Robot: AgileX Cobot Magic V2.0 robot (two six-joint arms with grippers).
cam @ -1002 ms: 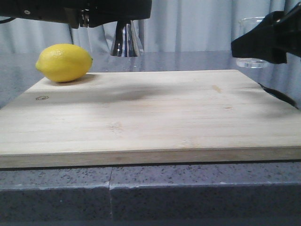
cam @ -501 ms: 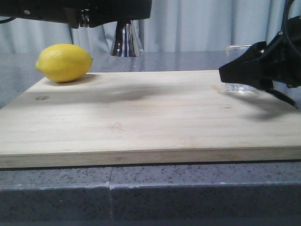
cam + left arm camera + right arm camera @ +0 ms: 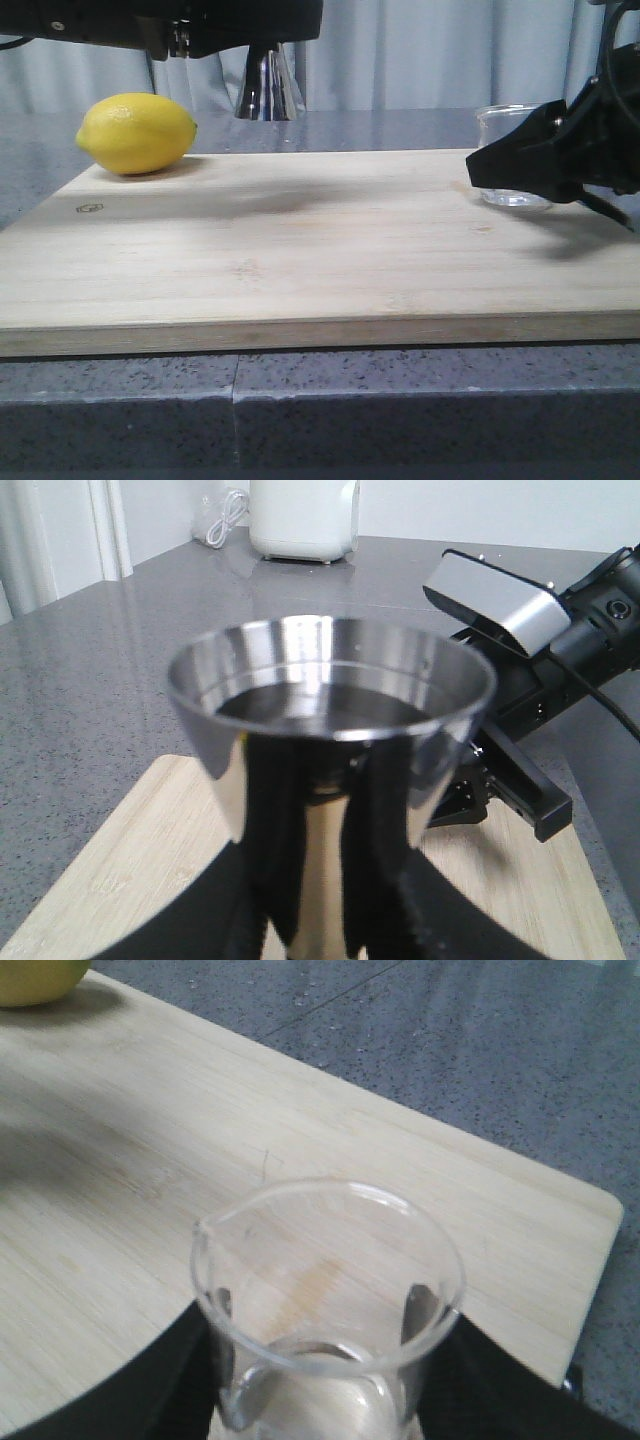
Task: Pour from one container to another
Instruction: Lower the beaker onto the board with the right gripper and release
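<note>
The clear glass beaker (image 3: 511,122) stands upright at the right rear of the wooden board (image 3: 300,240), its base at the board's surface. My right gripper (image 3: 497,170) is shut on it. In the right wrist view the beaker (image 3: 330,1260) sits between the black fingers (image 3: 200,1370), its pouring lip turned toward the board's middle. My left gripper (image 3: 322,900) is shut on the steel jigger (image 3: 330,710), held upright above the board's back left. In the front view only the jigger's lower cone (image 3: 268,88) shows under the left arm. Whether either vessel holds liquid I cannot tell.
A yellow lemon (image 3: 137,132) lies on the board's back left corner, near the jigger. The board rests on a grey speckled counter (image 3: 400,400). A white appliance (image 3: 303,515) stands far back on the counter. The right arm (image 3: 520,670) shows behind the jigger.
My right gripper has come down and slightly left with the beaker, from above the board to its surface. The left arm and jigger have not moved.
</note>
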